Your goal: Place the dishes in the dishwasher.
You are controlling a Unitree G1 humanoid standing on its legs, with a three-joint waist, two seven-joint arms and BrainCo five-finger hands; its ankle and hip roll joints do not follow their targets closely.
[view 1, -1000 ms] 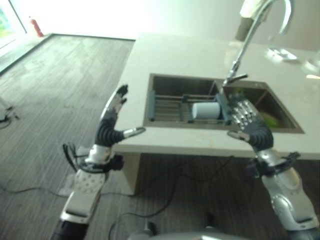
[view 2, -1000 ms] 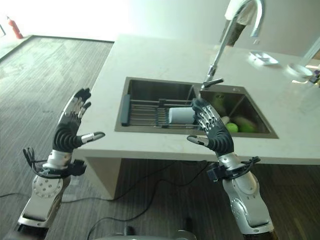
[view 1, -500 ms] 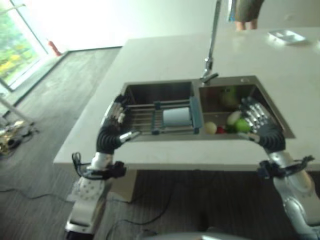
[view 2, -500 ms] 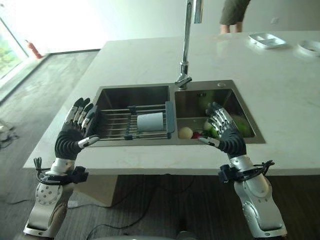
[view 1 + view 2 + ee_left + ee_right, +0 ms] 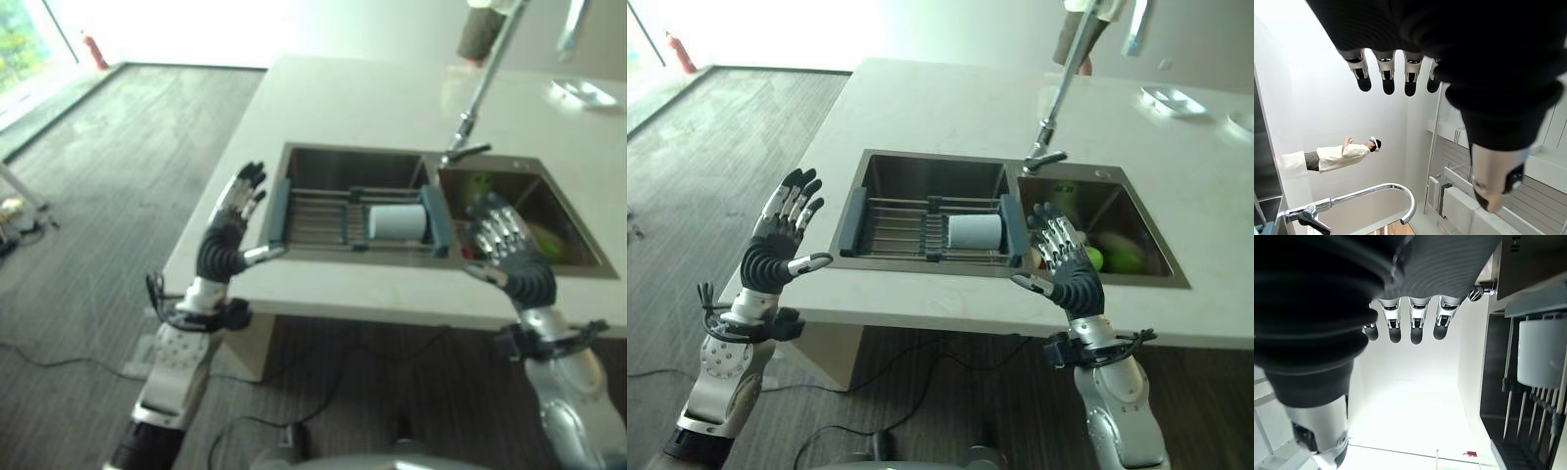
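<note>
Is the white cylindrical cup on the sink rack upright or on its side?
On its side: the white cylindrical cup lies lengthwise across the rack's bars.

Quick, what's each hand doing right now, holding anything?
Left hand: open, holding nothing, raised beside the counter.
Right hand: open, holding nothing, raised in front of the sink.
</note>
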